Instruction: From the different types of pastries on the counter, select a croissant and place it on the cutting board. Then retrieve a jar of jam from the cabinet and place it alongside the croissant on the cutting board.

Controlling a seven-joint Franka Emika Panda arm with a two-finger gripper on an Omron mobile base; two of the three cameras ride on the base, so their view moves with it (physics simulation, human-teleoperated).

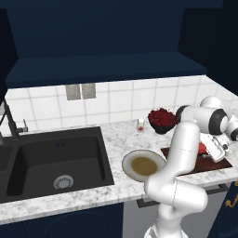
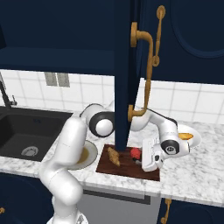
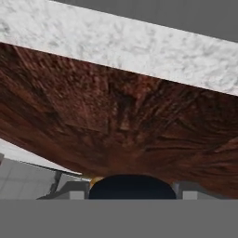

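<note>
The dark reddish-brown cutting board [image 2: 124, 168] [image 1: 216, 165] [image 3: 116, 116] lies at the counter's [image 2: 192, 175] front edge. On its left part rests the golden-brown croissant [image 2: 113, 156]. Just right of the croissant is the red jar of jam [image 2: 136, 153] [image 1: 201, 148], low over the board, with my gripper [image 2: 141, 157] [image 1: 206, 149] shut on it from the right. I cannot tell whether the jar touches the board. In the hand view the board is very close, with the marbled counter [image 3: 139, 51] beyond it. The navy cabinet door [image 2: 122, 65] hangs open over the board.
A beige plate [image 1: 143, 165] sits left of the board, beside the black sink [image 1: 56, 158]. Behind are a dark bowl of red berries [image 1: 161, 120] and a tiny glass [image 1: 140, 124]. A white plate [image 2: 195, 141] with an orange pastry [image 2: 186, 136] stands right. The open door's brass handle [image 2: 148, 65] is near my arm.
</note>
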